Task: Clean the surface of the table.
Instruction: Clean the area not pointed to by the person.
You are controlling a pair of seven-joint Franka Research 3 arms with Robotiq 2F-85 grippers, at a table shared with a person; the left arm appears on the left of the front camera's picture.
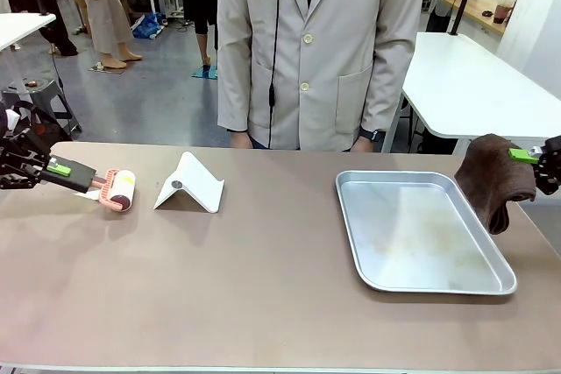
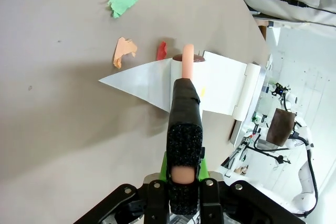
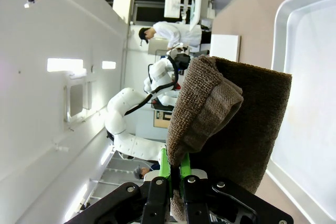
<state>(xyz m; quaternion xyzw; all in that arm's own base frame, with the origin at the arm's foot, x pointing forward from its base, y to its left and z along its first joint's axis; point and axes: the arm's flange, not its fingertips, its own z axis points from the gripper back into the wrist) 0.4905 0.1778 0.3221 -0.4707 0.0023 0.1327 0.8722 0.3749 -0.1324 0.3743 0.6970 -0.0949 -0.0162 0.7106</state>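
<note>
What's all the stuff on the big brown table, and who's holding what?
table: one, taupe-brown, across the scene
tray: one, shiny metal, table's right side
folded stand: one, white, left of middle
lint roller: one, pink handle and white roll, far left
paper scraps: three, green, orange, red, on the table by the roller
cloth: one, brown, hanging at the right edge
person: one, beige jacket, far side
left gripper: jaws shut on lint roller
right gripper: jaws shut on cloth
</note>
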